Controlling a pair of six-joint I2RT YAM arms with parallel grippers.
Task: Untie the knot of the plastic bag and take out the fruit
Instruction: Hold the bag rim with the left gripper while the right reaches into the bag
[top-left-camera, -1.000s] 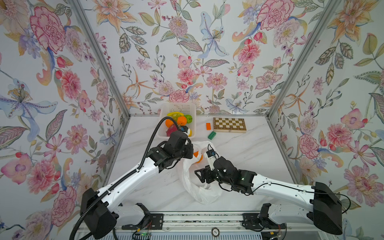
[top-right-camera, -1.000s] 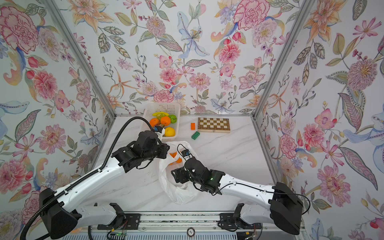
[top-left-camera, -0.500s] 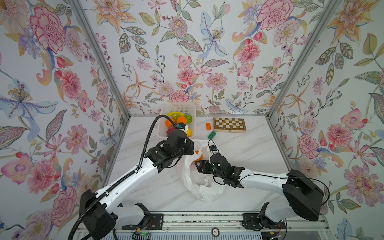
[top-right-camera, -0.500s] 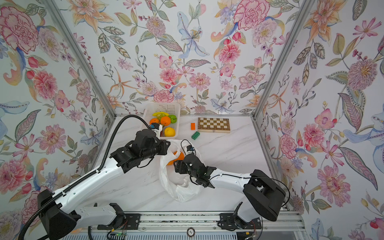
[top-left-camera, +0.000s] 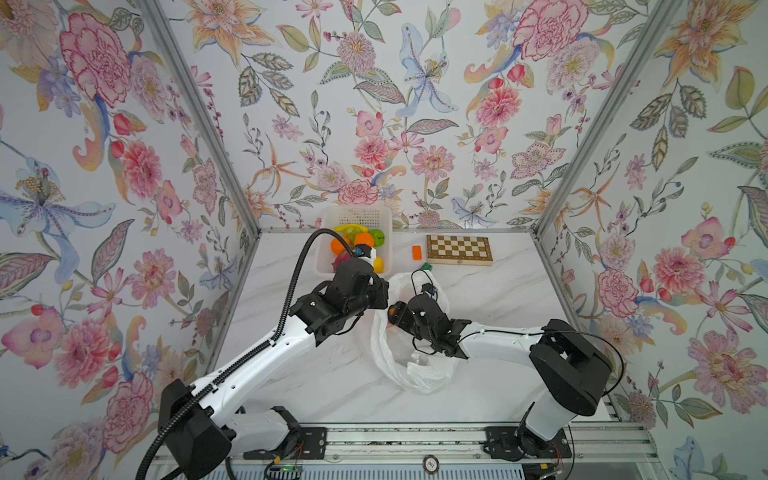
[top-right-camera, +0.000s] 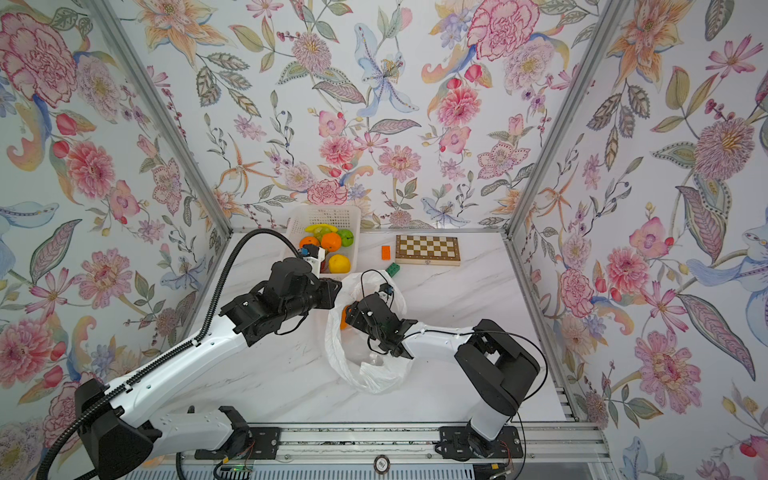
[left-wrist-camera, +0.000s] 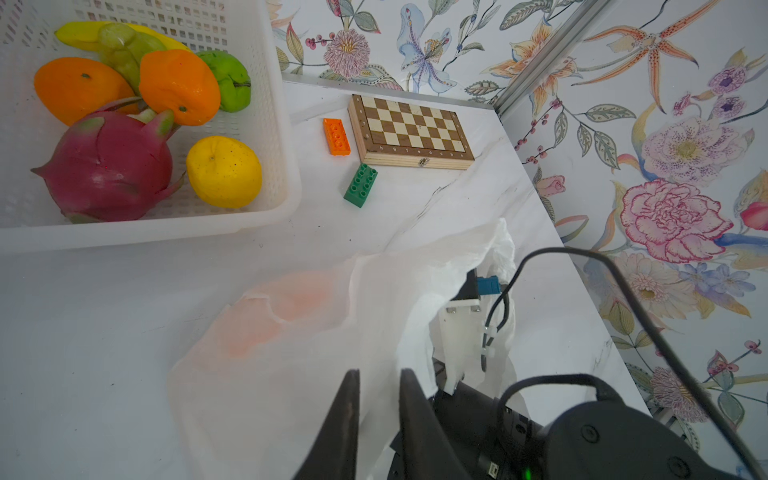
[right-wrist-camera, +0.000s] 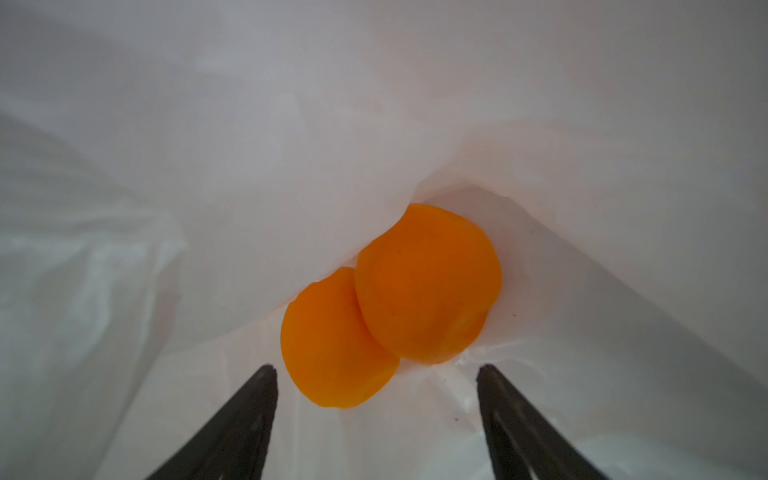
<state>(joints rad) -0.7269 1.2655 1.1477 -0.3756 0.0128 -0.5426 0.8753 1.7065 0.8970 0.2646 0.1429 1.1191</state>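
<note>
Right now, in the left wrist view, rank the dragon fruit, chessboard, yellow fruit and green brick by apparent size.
1. dragon fruit, though it sits nearer the camera
2. chessboard
3. yellow fruit
4. green brick

White links (top-left-camera: 257, 365), black joints (top-left-camera: 569, 370), ribbed black cable conduit (top-left-camera: 292, 286), dark tapered fingers (right-wrist-camera: 232, 424).

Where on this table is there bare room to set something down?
Bare white marble tabletop lies right of the crinkly white plastic bag, on the near side of the wooden chessboard; another patch between the bag and the near edge. Crowded: the back, where the white perforated basket, orange toy brick, green toy brick and chessboard cluster.
</note>
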